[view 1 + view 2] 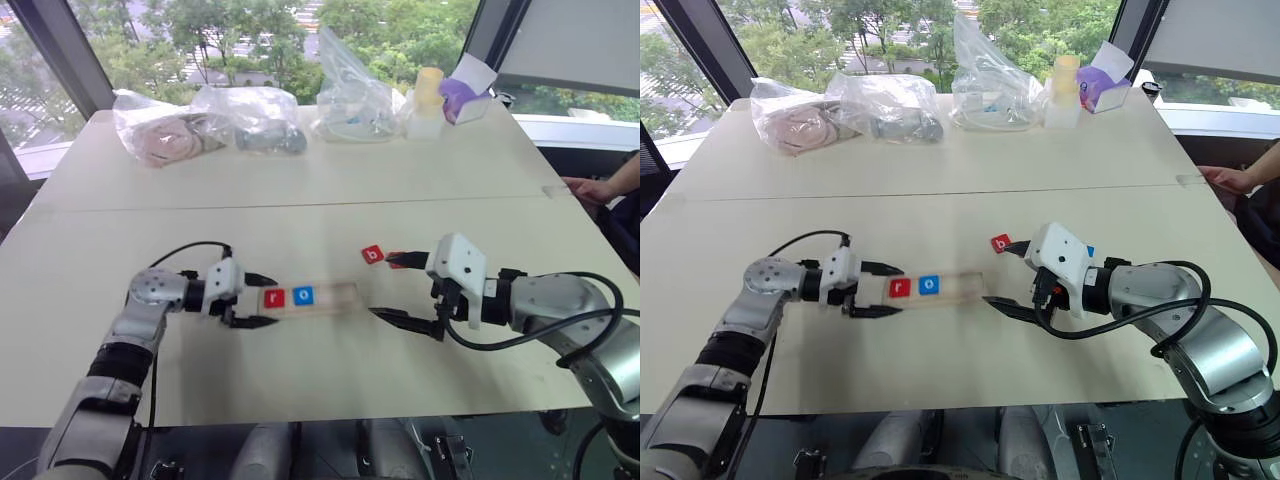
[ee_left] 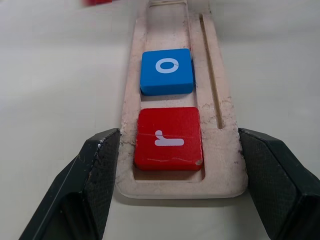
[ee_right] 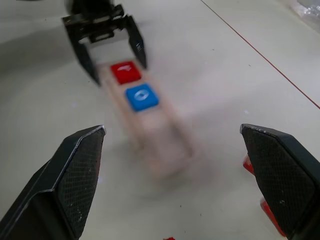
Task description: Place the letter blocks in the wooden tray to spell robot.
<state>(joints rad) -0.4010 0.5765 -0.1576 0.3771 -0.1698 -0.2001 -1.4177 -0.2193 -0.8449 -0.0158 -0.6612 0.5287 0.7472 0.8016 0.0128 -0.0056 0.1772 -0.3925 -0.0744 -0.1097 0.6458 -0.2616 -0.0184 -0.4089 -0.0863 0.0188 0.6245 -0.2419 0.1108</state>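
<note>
The wooden tray [image 1: 335, 296] lies across the table's middle. Its left end holds a red "r" block [image 2: 167, 137] and, beside it, a blue "o" block [image 2: 166, 70]. My left gripper [image 1: 272, 299] is shut on that left end, one finger [image 2: 100, 170] on each long side. A red "b" block [image 1: 373, 255] lies loose on the table behind the tray's right end. My right gripper [image 1: 385, 288] hovers open off the tray's right end, with nothing between its fingers. A further red block [image 1: 397, 261] shows partly under its upper finger, and a bit of blue [image 1: 1090, 250] shows behind it.
Several clear plastic bags [image 1: 250, 118], a yellow-capped cup [image 1: 426, 100] and a purple-and-white box [image 1: 465, 95] line the table's far edge. A person's hand [image 1: 590, 188] rests at the right edge. A seam [image 1: 300, 207] runs across the tabletop.
</note>
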